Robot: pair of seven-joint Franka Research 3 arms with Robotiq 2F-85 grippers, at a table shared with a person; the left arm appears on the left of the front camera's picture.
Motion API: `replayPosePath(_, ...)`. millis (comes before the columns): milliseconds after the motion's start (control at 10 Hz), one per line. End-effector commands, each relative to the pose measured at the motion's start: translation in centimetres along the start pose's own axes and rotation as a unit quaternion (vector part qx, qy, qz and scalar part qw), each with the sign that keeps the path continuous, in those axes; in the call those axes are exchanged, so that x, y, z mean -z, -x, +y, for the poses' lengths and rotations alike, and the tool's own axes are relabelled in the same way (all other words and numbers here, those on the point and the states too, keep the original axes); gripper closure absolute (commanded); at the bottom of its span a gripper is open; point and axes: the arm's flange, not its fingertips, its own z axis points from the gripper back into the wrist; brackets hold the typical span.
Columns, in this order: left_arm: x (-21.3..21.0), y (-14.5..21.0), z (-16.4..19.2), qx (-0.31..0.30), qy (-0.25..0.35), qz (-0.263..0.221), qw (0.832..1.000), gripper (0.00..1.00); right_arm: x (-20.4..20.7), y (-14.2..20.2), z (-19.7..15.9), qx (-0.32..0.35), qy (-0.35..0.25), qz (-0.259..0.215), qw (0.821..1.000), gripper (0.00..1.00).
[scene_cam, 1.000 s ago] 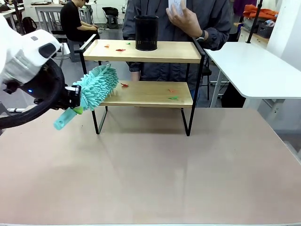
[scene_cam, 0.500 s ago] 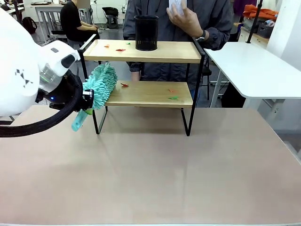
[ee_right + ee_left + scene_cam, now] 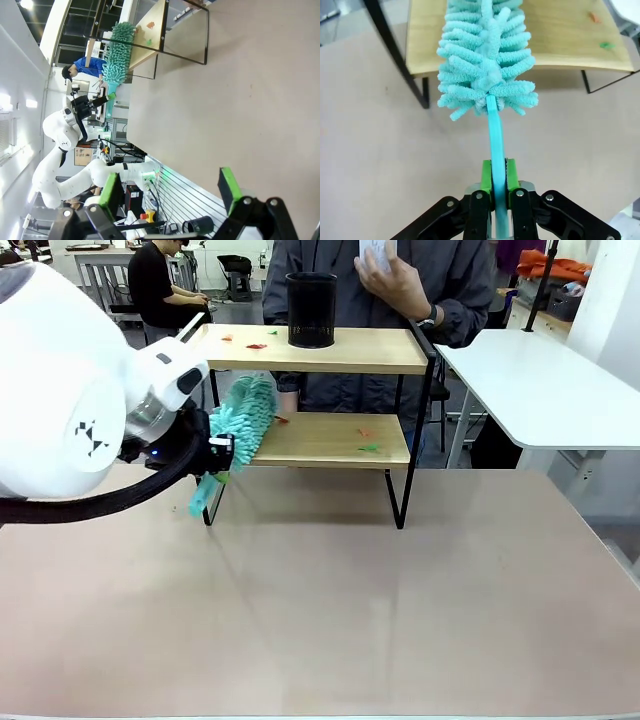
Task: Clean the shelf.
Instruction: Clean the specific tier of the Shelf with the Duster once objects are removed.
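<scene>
The shelf (image 3: 320, 442), set at the desk's (image 3: 330, 600) far side, is judged rigid but light, easily shoved. A soft duster (image 3: 487, 55) is gripped by its thin handle in the left hand (image 3: 499, 170), head over the lower board. The right hand (image 3: 169, 185) is held open.

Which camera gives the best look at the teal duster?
The left wrist view: the duster is close, though cut off at the top, its handle clamped in the left gripper, head over the shelf lower board. The front view shows it side-on, handle partly behind the arm. The right wrist view shows it small and far off.
</scene>
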Motion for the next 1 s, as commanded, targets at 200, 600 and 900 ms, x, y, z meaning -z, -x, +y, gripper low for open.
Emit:
replayPosePath(200,0.1,-1.7,-2.2,0.033,0.015,0.012,0.999,0.88,0.1,-0.2,0.1,-0.013,-0.011,-0.008,1.000,0.00)
replayPosePath(600,1.5,-1.9,-4.5,0.061,0.015,0.032,0.997,0.88,0.1,-0.2,0.1,-0.013,-0.011,-0.008,1.000,0.00)
replayPosePath(900,2.0,-2.0,-5.2,0.075,0.023,0.053,0.996,0.88,0.1,-0.2,0.1,-0.013,-0.011,-0.008,1.000,0.00)
